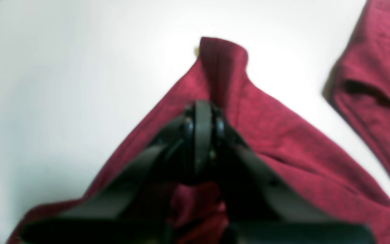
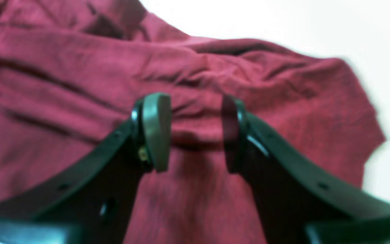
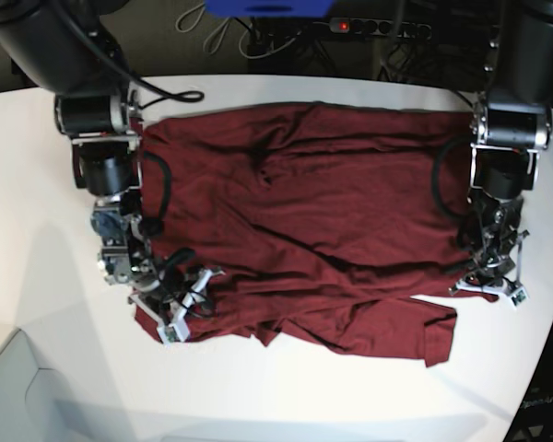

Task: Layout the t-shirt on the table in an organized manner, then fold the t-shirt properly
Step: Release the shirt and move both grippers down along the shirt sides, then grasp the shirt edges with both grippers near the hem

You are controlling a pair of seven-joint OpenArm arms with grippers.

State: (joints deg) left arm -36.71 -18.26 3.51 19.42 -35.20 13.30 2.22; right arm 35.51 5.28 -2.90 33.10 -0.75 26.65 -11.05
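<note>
White tabletop, the table (image 3: 37,166), fills the overhead base view, with dark cables and equipment along the far edge. Spread across its middle lies the t-shirt (image 3: 313,212), dark maroon, mostly flat but creased, its near hem bunched and folded over.

At the left of this view, the right gripper (image 3: 180,304) sits low on the shirt's near corner. Its wrist view shows the jaws apart, straddling a raised ridge of cloth with nothing pinched yet.

At the right of the view, the left gripper (image 3: 487,276) is at the shirt's side edge. Its jaws are clamped together on a peak of fabric that rises ahead of them.

Risks, as a judgement: if the clamped side pulls while the other corner is unheld, the shirt may skew or drag, and the open jaws could catch several layers of the ridge, deepening the wrinkles
</note>
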